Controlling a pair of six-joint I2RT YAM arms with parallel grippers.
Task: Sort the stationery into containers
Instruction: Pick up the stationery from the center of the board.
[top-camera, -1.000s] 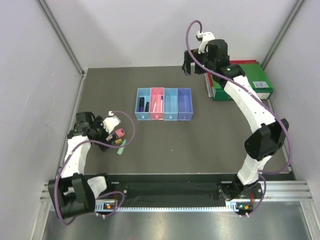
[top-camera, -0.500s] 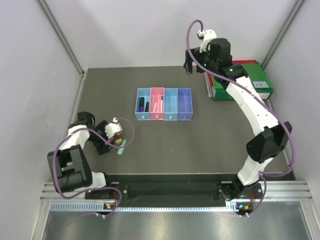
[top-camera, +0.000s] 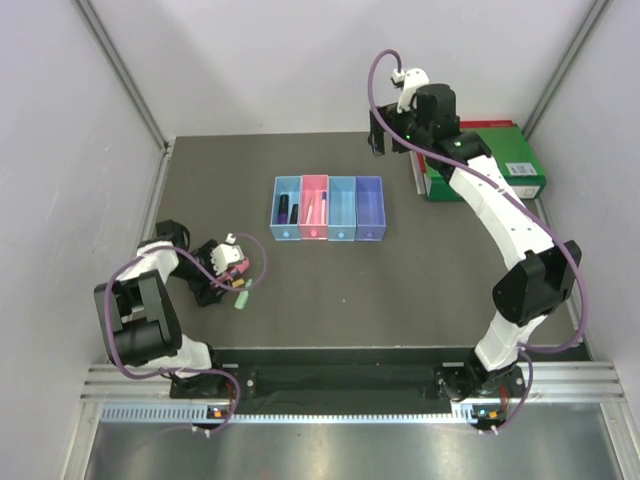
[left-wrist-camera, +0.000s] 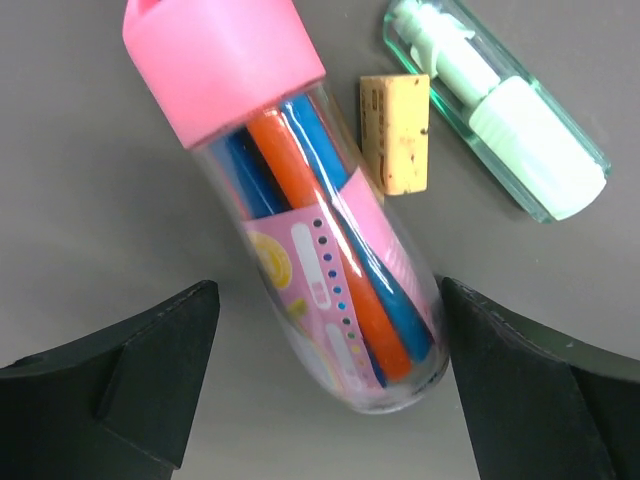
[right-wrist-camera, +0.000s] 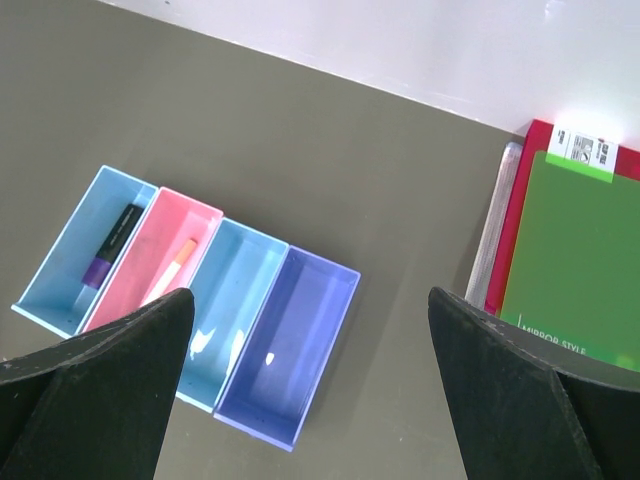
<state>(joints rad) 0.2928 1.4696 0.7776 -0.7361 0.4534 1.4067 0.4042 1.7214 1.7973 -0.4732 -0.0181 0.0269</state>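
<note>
Lowering onto the near-left worktop, the left gripper now straddles the pink-capped tube of pens, jaws spread, not yet closed on it. The right gripper waits spread, high beyond the containers, well apart. A grasp looks next.

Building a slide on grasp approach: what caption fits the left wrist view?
Open left gripper straddles a pink-capped clear pen tube beside a green highlighter.

My left arm and right arm wear white shells over black joints; purple cables loop off both wrists.
</note>
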